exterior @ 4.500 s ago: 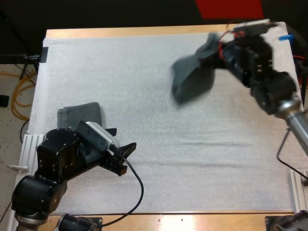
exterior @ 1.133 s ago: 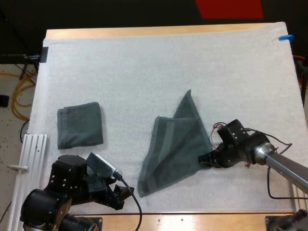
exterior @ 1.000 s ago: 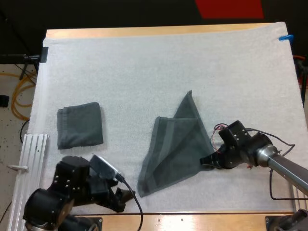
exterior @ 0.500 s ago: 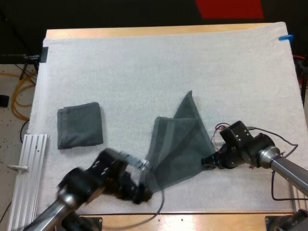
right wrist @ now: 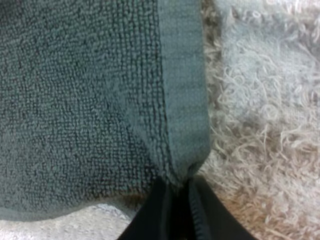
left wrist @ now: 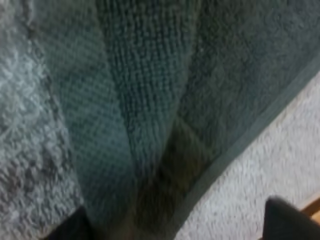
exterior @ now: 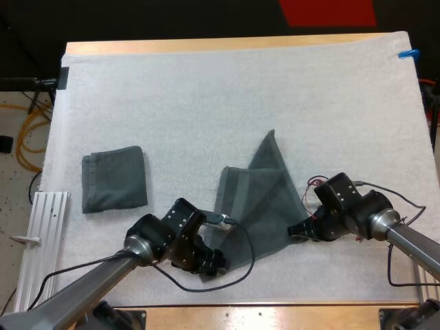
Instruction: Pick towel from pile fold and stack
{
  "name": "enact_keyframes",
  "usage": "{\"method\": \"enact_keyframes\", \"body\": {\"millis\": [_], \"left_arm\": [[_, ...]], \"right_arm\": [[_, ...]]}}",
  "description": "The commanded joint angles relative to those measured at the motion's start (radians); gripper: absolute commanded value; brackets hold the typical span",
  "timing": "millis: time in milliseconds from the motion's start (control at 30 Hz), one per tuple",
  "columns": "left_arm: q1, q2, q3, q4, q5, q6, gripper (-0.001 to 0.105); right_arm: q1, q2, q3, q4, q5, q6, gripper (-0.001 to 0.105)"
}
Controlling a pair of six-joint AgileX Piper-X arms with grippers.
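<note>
A dark grey-green towel [exterior: 258,203] lies partly spread on the white mat [exterior: 206,103], with one flap peaking toward the far side. My right gripper [exterior: 298,231] is shut on its right corner, and the fingers pinch the hem [right wrist: 182,120] in the right wrist view. My left gripper [exterior: 213,263] sits low at the towel's near left corner. In the left wrist view its fingers [left wrist: 287,220] stand wide apart, with the towel's weave [left wrist: 150,100] and border between them. A folded towel [exterior: 115,177] rests at the mat's left.
A metal rail [exterior: 41,234] runs along the table's left edge near the folded towel. The table's wooden front edge [exterior: 289,313] lies just beyond the towel's near corner. Bare mat stretches across the far half.
My left arm swung right from the near left corner to the towel's near left corner. My right gripper set the towel down from the air earlier and has since stayed put.
</note>
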Motion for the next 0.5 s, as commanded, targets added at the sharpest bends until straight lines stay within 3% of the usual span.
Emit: {"method": "enact_keyframes", "body": {"millis": [0, 233, 333, 467], "left_arm": [[-0.005, 0.013, -0.002, -0.012, 0.0, -0.008, 0.065], [-0.005, 0.087, -0.002, -0.021, 0.006, -0.006, 0.061], [-0.005, 0.111, -0.002, -0.044, 0.014, -0.005, 0.049], [-0.005, 0.126, -0.002, -0.069, 0.063, 0.0, 0.024]], "right_arm": [[0.0, -0.008, 0.001, 0.009, 0.006, -0.003, 0.0], [0.0, -0.008, 0.001, -0.003, 0.006, -0.007, 0.0], [0.0, -0.008, 0.001, -0.004, 0.006, -0.007, 0.0], [0.0, -0.008, 0.001, -0.004, 0.006, -0.007, 0.0]]}}
